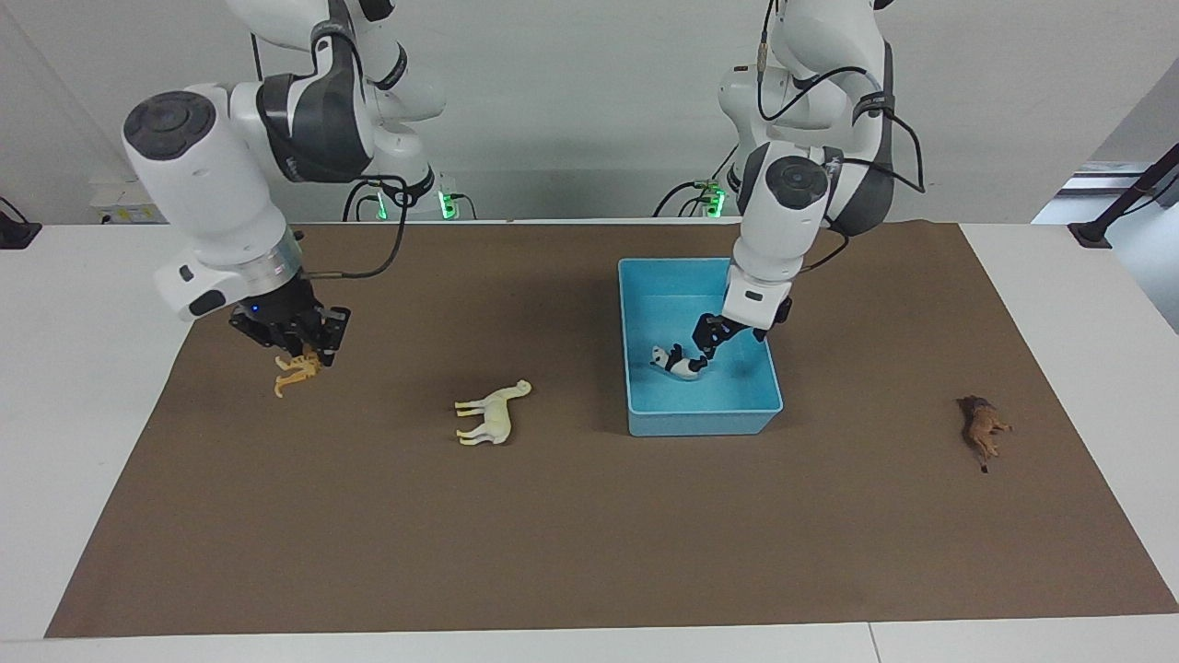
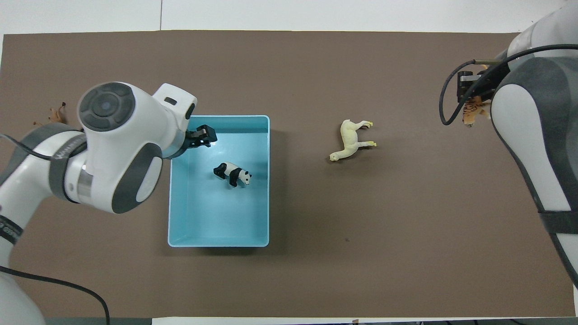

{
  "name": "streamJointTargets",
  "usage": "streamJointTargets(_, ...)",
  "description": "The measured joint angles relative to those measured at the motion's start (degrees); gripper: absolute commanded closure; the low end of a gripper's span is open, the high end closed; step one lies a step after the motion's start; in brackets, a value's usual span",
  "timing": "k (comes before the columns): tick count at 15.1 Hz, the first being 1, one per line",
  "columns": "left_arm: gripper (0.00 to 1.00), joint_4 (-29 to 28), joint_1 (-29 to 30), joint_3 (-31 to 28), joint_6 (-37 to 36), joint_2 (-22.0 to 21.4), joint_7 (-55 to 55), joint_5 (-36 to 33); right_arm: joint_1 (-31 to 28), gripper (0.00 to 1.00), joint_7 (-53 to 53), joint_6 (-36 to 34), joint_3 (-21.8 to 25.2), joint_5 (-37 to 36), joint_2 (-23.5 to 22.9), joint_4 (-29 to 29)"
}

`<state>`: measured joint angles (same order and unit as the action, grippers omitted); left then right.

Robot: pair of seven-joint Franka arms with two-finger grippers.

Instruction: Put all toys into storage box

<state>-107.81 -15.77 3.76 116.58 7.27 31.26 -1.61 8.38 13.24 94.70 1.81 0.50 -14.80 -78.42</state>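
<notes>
My left gripper (image 1: 711, 345) is open above the light blue storage box (image 1: 700, 422), up and to one side of the black-and-white panda (image 1: 677, 363), which lies on the box floor. In the overhead view the left gripper (image 2: 208, 135) is apart from the panda (image 2: 233, 174) in the box (image 2: 216, 221). My right gripper (image 1: 309, 354) is shut on the orange tiger (image 1: 296, 373), held high over the mat toward the right arm's end; it also shows in the overhead view (image 2: 467, 97) with the tiger (image 2: 472, 113). The cream camel (image 1: 494, 414) (image 2: 354, 140) lies on its side on the mat beside the box.
The dark brown lion (image 1: 982, 429) lies on the mat toward the left arm's end of the table, partly hidden by the left arm in the overhead view (image 2: 56, 115). A brown mat (image 1: 589, 534) covers the white table.
</notes>
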Motion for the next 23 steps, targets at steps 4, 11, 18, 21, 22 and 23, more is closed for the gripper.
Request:
streamJointTargets(4,0.0,5.1,16.3,-0.7,-0.3,1.9,-29.7,-0.1,11.4,1.0,17.1,4.9,-0.3,6.9,-1.5,5.4)
streamJointTargets(11,0.0,12.8,31.3,-0.6,11.2,15.5,-52.3,-0.1,32.7,1.0,40.2,31.1,0.4,7.0,-18.9,9.7)
streamJointTargets(18,0.0,14.1,34.1,-0.6,19.5,21.8,-56.8,-1.7,36.1,0.0,49.3,29.9,1.5,4.9,-28.8,19.3)
streamJointTargets(21,0.0,14.2,35.3,-0.6,23.1,23.8,-59.5,-3.7,35.4,0.0,50.9,20.6,4.3,4.8,-27.2,21.3)
streamJointTargets(22,0.0,14.1,35.3,-0.5,23.6,24.3,-59.6,-4.3,34.7,0.0,50.8,17.3,5.9,4.8,-25.8,21.8)
streamJointTargets(23,0.0,14.0,35.3,-0.5,23.8,24.7,-59.7,-4.6,33.4,0.0,50.4,14.3,6.9,4.7,-23.9,22.2)
